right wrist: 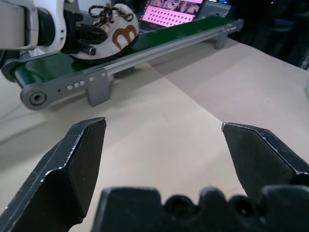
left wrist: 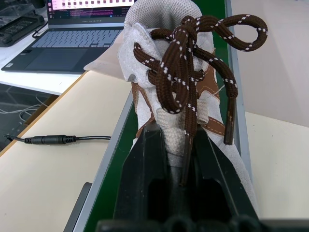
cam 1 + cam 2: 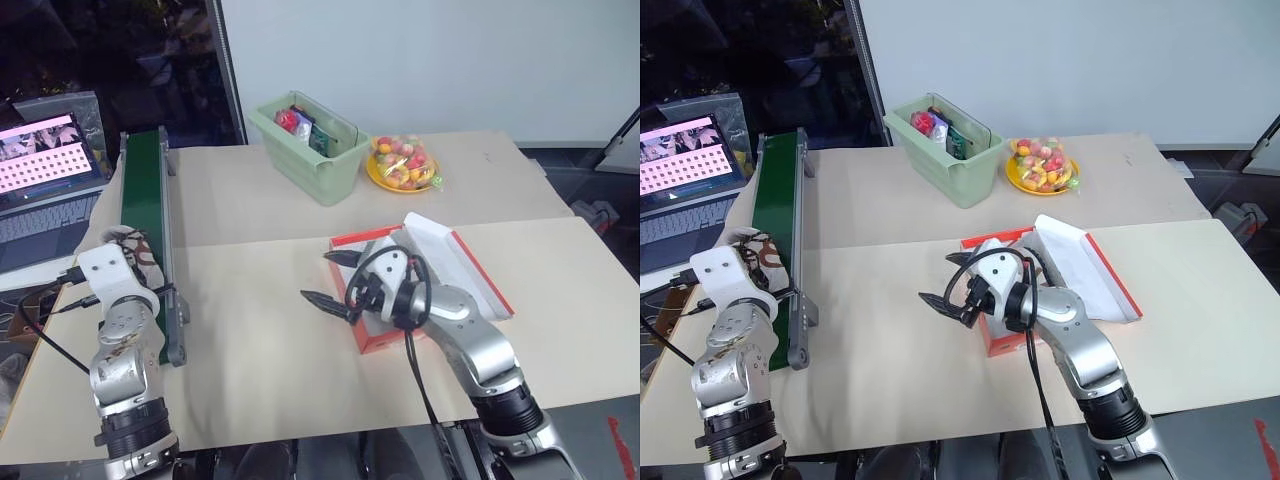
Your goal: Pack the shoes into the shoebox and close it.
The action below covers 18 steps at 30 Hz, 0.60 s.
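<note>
Left wrist view: left gripper (image 2: 181,159) clamps shoe (image 2: 178,87) (brown laces).

Both arms are built from rounded silver metal segments, each ending near the body in a black ribbed ring. The left arm carries a white block-shaped housing at the wrist, and thin black cables hang in loops beside it. The right arm has a white housing too, with a thick black cable that curls over it and runs down along the forearm. The right tool (image 3: 333,279) has two black fingers with pointed, wedge-like tips and a matte surface. The left tool (image 2: 176,159) is black as well, with flat, straight fingers.
</note>
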### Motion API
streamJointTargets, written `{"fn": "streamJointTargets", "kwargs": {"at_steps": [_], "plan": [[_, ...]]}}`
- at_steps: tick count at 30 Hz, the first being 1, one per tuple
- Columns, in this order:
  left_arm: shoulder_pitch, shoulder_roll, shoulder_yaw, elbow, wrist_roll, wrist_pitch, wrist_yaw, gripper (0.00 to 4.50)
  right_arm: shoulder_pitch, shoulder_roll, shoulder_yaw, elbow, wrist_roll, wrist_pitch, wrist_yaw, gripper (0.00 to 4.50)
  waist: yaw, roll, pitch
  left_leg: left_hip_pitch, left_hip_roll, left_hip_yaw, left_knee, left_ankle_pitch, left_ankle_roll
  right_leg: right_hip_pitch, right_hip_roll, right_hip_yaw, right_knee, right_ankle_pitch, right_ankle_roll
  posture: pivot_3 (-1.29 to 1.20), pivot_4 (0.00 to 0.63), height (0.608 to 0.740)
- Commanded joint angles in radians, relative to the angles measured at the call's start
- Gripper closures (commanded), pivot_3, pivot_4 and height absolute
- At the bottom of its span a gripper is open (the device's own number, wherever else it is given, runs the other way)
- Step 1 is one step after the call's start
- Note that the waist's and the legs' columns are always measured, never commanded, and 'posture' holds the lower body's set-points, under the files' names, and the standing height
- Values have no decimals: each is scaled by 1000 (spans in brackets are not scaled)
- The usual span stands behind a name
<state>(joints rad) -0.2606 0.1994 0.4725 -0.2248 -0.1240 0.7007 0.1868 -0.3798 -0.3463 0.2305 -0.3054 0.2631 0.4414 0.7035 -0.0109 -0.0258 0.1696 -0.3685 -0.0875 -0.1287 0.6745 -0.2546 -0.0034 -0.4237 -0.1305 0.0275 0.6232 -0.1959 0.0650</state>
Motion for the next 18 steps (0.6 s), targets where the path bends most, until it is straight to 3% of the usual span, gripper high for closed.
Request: {"fn": "streamJointTargets", "kwargs": {"at_steps": [1, 5, 8, 11, 15, 18], "plan": [[-17, 23, -32, -31, 28, -38, 4, 4160, -27, 11, -30, -30, 27, 5, -12, 0, 0, 0, 0, 0, 0, 0, 0, 0, 0, 0, 0, 0, 0, 0, 0, 0, 150, 740], [-36, 178, -245, -139, 263, -271, -16, 4160, -62, 46, -87, 10, 54, 72, -69, 0, -1, -6, 3, -2, 0, 0, 0, 0, 0, -1, 0, -1, 0, 0, -1, 0, 150, 740], [-59, 226, -338, -167, 332, -369, -40, 4160, -103, 85, -147, 60, 94, 176, -138, 0, 1, -6, 3, -3, 0, -1, 0, -1, -1, -2, 0, 0, -3, 1, -1, 0, 150, 740], [-98, 160, -414, -181, 200, -359, -171, 4160, -175, 177, -309, 117, 282, 402, -233, 0, 2, -5, 3, -2, 0, -3, -4, -2, 0, -1, 0, 0, -8, 1, -2, 0, 150, 740], [-87, 39, -402, -218, -5, -237, -270, 4160, -258, 272, -509, 180, 499, 594, -362, 0, -6, -5, 2, -5, 1, -3, -8, -2, 0, -6, 1, 1, -9, 1, -2, 0, 150, 740], [-70, 20, -425, -249, -47, -178, -315, 4160, -312, 332, -646, 240, 668, 714, -472, 0, -18, -5, 2, -15, 2, -2, -8, -1, -1, -18, 1, 3, -2, 2, -3, 0, 150, 740]]}}
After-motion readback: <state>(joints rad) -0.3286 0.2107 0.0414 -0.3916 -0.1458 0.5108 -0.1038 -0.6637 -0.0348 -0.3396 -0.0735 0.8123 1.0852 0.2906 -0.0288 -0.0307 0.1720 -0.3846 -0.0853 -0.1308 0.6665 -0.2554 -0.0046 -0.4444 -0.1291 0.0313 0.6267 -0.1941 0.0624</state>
